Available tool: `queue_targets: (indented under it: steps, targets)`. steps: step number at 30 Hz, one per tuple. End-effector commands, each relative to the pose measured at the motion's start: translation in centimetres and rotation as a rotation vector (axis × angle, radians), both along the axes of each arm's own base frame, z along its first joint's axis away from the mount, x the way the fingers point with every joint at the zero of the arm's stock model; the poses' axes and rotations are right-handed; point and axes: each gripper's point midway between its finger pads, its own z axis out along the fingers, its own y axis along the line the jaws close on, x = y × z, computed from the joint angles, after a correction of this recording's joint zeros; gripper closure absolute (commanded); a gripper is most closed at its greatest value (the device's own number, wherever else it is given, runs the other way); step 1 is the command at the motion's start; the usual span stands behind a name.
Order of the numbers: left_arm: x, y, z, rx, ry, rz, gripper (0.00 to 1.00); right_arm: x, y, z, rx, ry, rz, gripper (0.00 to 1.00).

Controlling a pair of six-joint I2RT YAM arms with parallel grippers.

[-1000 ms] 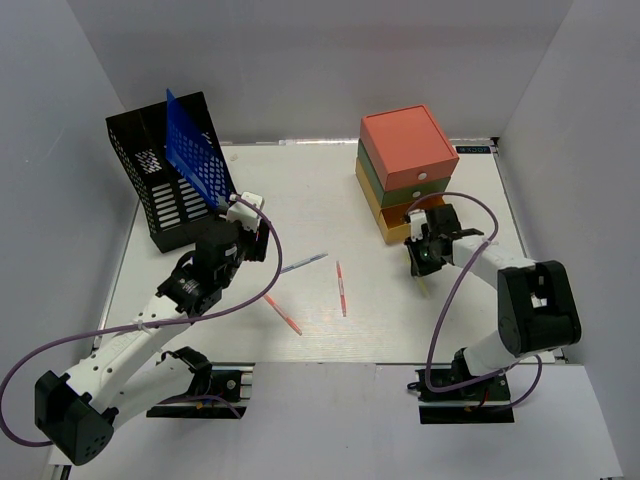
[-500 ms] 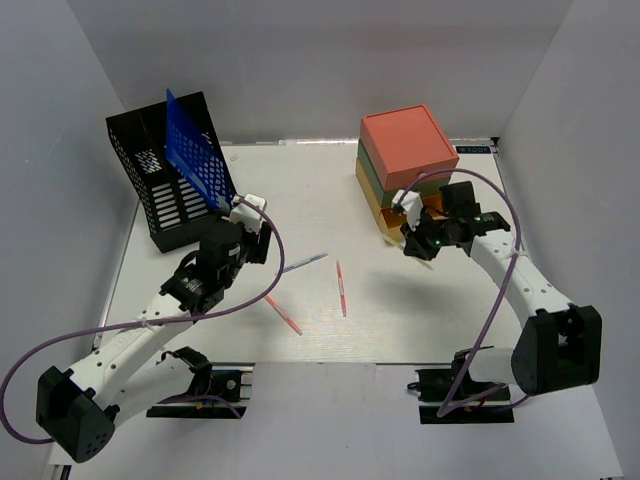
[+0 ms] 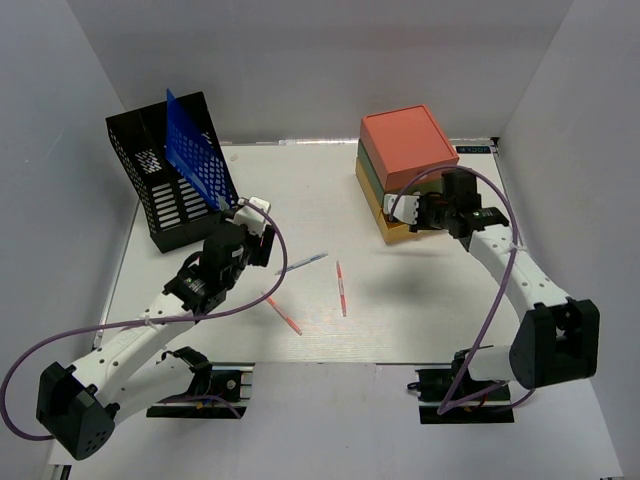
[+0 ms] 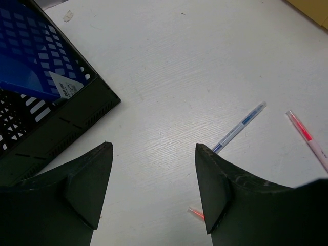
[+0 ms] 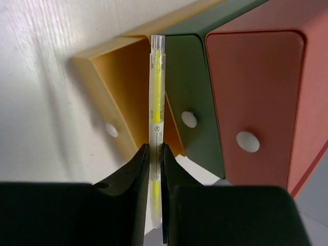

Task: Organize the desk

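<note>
Top view, desk: we see the white desk [image 3: 320,190] spread under both arms, filling most of the floor of the white enclosure.
Top view, far left: a black mesh file rack [image 3: 160,205] stands on it with a blue folder [image 3: 195,160] leaning inside.
Top view, far right: a stacked drawer box [image 3: 405,150], orange over green over yellow.
Top view, middle: a blue pen [image 3: 303,263] and two red pens [image 3: 341,288] lie apart on the desk.
Left wrist view: we find the left gripper [image 4: 151,154] above the desk beside the rack, fingers wide apart around nothing.
Right wrist view: the right gripper [image 5: 154,154] is clamped on a yellow pen [image 5: 156,102] that points at the drawer fronts.
</note>
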Motion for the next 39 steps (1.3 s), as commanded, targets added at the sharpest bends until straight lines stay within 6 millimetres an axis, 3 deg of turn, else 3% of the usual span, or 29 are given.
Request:
queue_targets:
  steps: [1, 6, 7, 16, 29, 39]
  targets:
    - [0.0, -0.5, 0.0, -0.007, -0.012, -0.026, 0.25, 4.3, -0.7, 0.1, -0.147, -0.164, 0.064, 0.99]
    - [0.0, -0.6, -0.3, -0.001, -0.004, -0.03, 0.25, 5.0, -0.7, -1.2, -0.188, -0.165, 0.12, 0.98]
    - [0.1, -0.7, -0.6, 0.005, 0.005, -0.031, 0.25, 5.3, -0.5, -0.7, -0.183, -0.165, 0.128, 0.98]
    - [0.1, -0.9, -0.7, 0.0, 0.011, -0.036, 0.25, 6.5, -1.6, -4.1, -0.195, -0.077, 0.126, 0.96]
    - [0.1, -0.9, -1.0, 0.004, 0.017, -0.038, 0.24, 7.0, -1.3, -5.0, -0.18, -0.046, 0.143, 0.9]
    - [0.1, -1.0, -0.9, -0.005, 0.019, -0.038, 0.23, 7.0, -1.5, -5.6, -0.175, -0.005, 0.13, 0.74]
